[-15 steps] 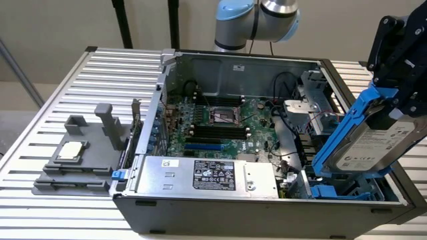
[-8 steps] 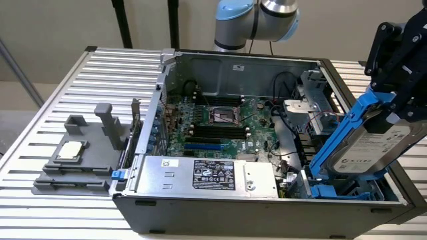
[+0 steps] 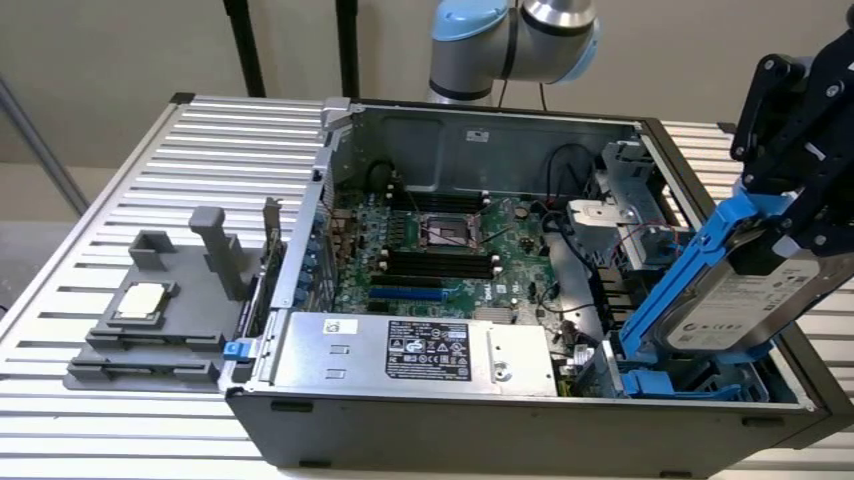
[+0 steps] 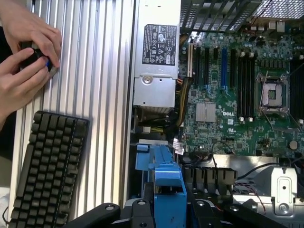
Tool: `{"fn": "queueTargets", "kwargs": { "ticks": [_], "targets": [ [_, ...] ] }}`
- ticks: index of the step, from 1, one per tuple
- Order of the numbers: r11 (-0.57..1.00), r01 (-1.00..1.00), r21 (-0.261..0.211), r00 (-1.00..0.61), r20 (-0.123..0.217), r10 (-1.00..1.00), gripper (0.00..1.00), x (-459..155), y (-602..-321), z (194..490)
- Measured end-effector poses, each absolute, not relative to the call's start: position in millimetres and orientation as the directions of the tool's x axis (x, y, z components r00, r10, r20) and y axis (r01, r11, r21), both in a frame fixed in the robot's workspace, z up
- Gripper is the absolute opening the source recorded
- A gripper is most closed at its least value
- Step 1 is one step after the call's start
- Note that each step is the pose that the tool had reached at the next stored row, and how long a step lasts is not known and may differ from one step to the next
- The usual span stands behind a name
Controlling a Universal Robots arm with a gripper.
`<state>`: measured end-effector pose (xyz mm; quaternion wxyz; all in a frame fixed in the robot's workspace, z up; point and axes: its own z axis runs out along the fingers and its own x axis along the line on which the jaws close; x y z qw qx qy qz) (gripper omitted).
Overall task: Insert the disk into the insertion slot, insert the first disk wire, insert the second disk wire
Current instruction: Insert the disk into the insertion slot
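One gripper (image 3: 801, 225), black and two-fingered, answers to me here, clamped tight on the disk (image 3: 737, 305), a silver-grey metal hard drive with a white label in a bright blue plastic carrier. I see it tilted, lower end just over the insertion slot (image 3: 667, 384), the blue-railed bay of the grey drive cage, at the open dark-grey computer case's (image 3: 534, 432) near corner on the exterior view's right.

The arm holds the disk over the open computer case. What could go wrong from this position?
1. The end effector holds the disk tilted over the insertion slot; its blue frame might catch on the slot's rails and jam.
2. Thin red wires lie close beside the disk and might get pinched.
3. A person's hands work on the table beside the case, possibly within the arm's sweep.
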<state>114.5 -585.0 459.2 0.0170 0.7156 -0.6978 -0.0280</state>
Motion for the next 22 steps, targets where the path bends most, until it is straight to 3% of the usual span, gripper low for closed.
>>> {"fn": "queueTargets", "kwargs": {
  "ticks": [22],
  "targets": [
    [-0.026,-0.999,0.046,0.025,-0.022,-0.999,0.33,111.5,-588.6,452.1]
  ]
}}
